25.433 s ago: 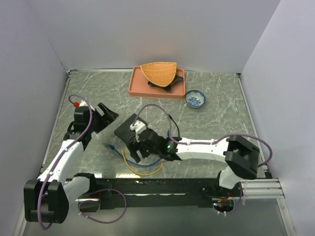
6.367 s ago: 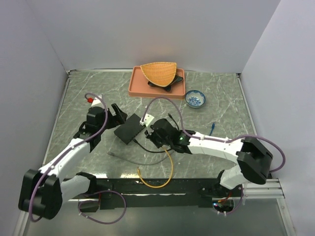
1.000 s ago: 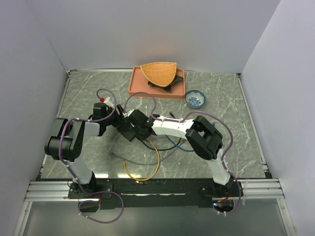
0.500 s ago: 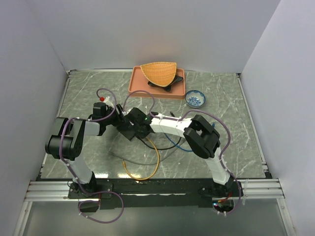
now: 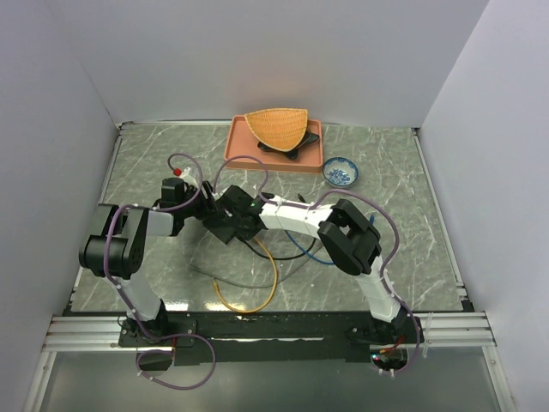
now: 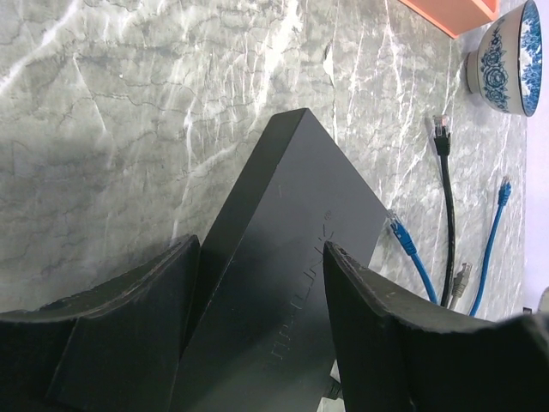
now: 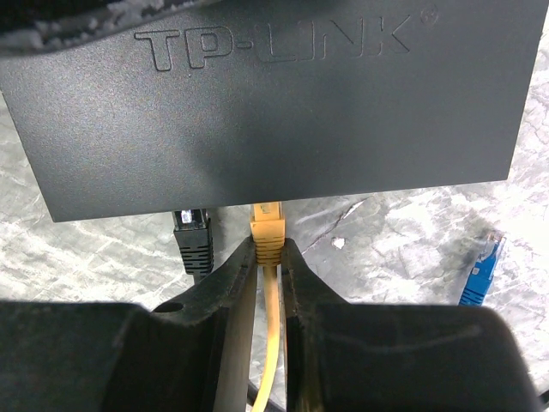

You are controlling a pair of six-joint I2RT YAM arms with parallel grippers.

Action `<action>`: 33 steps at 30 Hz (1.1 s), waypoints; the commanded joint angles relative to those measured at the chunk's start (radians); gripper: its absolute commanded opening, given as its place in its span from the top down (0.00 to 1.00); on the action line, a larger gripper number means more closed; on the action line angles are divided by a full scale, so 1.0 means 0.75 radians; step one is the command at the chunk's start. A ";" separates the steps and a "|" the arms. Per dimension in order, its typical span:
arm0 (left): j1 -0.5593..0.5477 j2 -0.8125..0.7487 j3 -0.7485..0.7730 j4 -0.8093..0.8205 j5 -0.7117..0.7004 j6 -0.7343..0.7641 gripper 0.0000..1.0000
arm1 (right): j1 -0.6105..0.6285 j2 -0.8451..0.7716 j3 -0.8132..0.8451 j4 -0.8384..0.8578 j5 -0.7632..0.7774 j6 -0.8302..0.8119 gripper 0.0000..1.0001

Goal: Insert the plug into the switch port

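Clearly, TP-LINK switch [image 7: 266, 103] clamped in left gripper [image 6: 262, 257], right gripper [image 7: 268, 254] pinching yellow plug [image 7: 267, 225].

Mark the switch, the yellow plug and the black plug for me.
switch [image 7: 266, 112]: right wrist view, top face below the logo.
yellow plug [image 7: 267, 228]: right wrist view, its body.
black plug [image 7: 193, 237]: right wrist view, its body.

Black switch [image 7: 266, 112], yellow plug [image 7: 267, 233], blue cable [image 7: 479, 273] — grey-veined marble table [image 5: 412, 189], blue-patterned white bowl [image 5: 341, 172]
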 commanded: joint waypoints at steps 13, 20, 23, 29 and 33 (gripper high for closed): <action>-0.008 -0.178 -0.066 -0.317 -0.116 -0.031 0.14 | 0.003 -0.238 -0.314 0.388 -0.142 0.091 0.94; -0.008 -0.278 -0.085 -0.364 -0.206 -0.041 0.05 | 0.025 -0.260 -0.341 0.331 -0.164 0.091 0.72; -0.008 -0.331 -0.089 -0.411 -0.267 -0.037 0.02 | 0.031 -0.287 -0.361 0.310 -0.140 0.093 0.70; -0.006 -0.481 -0.085 -0.512 -0.384 -0.025 0.04 | 0.031 -0.395 -0.396 0.261 -0.173 0.100 0.64; -0.006 -0.636 -0.085 -0.591 -0.418 -0.019 0.04 | 0.029 -0.469 -0.400 0.225 -0.173 0.093 0.50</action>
